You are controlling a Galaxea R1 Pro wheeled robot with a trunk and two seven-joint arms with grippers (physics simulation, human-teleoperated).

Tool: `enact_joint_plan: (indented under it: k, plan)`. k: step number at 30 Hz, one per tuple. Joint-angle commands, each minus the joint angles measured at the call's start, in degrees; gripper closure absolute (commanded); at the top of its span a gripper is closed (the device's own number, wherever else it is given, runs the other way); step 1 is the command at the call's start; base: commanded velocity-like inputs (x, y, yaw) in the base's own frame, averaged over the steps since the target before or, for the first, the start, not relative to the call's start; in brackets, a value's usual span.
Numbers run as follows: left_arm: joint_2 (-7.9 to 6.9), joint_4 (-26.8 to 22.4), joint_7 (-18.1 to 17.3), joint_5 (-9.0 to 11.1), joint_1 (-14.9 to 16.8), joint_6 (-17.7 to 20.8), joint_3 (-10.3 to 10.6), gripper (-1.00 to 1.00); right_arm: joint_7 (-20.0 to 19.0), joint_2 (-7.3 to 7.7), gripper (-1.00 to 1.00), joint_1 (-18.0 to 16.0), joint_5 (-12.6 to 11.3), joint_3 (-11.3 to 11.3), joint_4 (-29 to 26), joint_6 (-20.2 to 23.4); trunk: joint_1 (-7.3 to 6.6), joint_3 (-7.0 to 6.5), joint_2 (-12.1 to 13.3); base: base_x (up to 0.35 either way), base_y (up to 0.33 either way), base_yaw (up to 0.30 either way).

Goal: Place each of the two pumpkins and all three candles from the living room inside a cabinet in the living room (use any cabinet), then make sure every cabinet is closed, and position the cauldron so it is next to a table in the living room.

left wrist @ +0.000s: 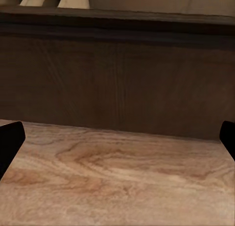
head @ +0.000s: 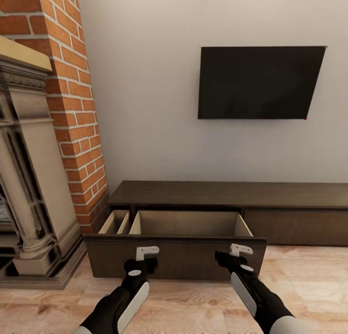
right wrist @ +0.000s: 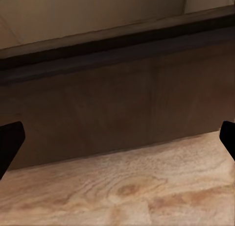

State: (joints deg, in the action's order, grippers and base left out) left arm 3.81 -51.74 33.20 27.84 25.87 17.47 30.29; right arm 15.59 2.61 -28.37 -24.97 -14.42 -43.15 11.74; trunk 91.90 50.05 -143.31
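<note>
Cabinet: long low dark-brown wooden cabinet at 12 o'clock, pale-lined drawer pulled out.
Left gripper: fingers spread, short of the drawer front.
Right gripper: fingers spread likewise.
Writing: none legible.

The cabinet at the lower centre is dark-brown matt wood, and its open drawer inside is pale smooth wood. The floor shows light grained wood. At upper left, the brick column looks rough.

- Black forearms, white side panel on each: left arm, right arm
- Pale grey angular gripper brackets, black fingers
</note>
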Motion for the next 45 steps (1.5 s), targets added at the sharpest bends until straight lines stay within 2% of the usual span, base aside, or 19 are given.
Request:
enact_joint_plan:
  k: [1, 5, 7, 10, 13, 17, 22, 28, 32, 35, 45]
  plan:
    - [-0.01, 0.1, 0.4, 0.3, 0.1, -0.2, 0.3, -1.00, 0.6, 0.10, -1.00, -0.1, -0.5, -0.6, -0.1, -0.6, 0.01, 0.29, 0.0, 0.000, 0.000, 0.000]
    - [-0.10, 1.3, 0.3, 0.1, 0.1, -1.4, 1.4, -1.00, 0.5, 0.12, -1.00, 0.2, -0.6, -1.4, 2.7, -10.5, 0.11, 1.18, -0.1, 0.000, 0.000, 0.000]
    - [-0.15, 2.9, 0.3, 0.0, 0.1, -2.6, 2.2, -1.00, 0.5, 0.02, -1.00, 0.2, -0.5, -1.6, 5.8, -13.3, 0.16, 1.62, -0.1, 0.000, 0.000, 0.000]
    - [-0.09, 8.6, 0.2, 0.0, 0.1, -9.9, 4.5, -1.00, 0.6, -1.12, -1.00, 0.2, -0.4, -2.4, 14.0, -19.1, 0.24, 2.29, -0.2, 0.000, 0.000, 0.000]
    - [-0.05, 13.6, 0.1, 0.1, 0.1, -15.5, 6.1, -1.00, 0.7, -1.72, -1.00, 0.2, -0.4, -2.6, 18.3, -23.4, 0.32, 2.95, -0.2, 0.000, 0.000, 0.000]
    - [-0.03, 17.1, 0.1, 0.1, 0.1, -19.3, 6.9, -1.00, -0.6, -1.97, -1.00, 0.3, -0.3, -3.4, 22.6, -26.6, 0.42, 3.84, -0.3, 0.000, 0.000, 0.000]
    - [0.00, 17.7, 0.0, 0.1, 0.1, -20.1, 7.8, -1.00, -2.1, -2.08, -1.00, 0.3, -0.4, -5.1, 25.1, -32.1, 0.55, 4.95, -0.3, 0.000, 0.000, 0.000]
    - [0.14, 17.7, 0.1, -0.1, 0.1, -20.4, 11.3, -1.00, -2.3, -2.16, -1.00, 0.3, -0.5, -5.4, 26.8, -33.8, 0.71, 6.28, -0.4, 0.000, 0.000, 0.000]
    - [0.08, 17.4, 0.1, -0.1, 0.1, -20.4, 12.0, -1.00, -2.3, -2.42, -1.00, 0.3, -0.5, -5.4, 27.1, -37.5, 0.81, 7.16, -0.5, 0.000, 0.000, 0.000]
    - [0.11, 17.3, 0.1, -0.2, 0.1, -20.5, 12.1, -1.00, -2.4, -2.76, -1.00, 0.3, -0.5, -5.5, 28.1, -41.1, 0.81, 7.16, -0.5, 0.000, 0.000, 0.000]
    - [0.10, 17.2, 0.2, -0.2, 0.1, -20.5, 13.7, -1.00, -3.9, -2.94, -1.00, 0.3, -0.5, -5.6, 28.5, -42.5, 0.81, 7.16, -0.5, 0.043, 0.028, 0.000]
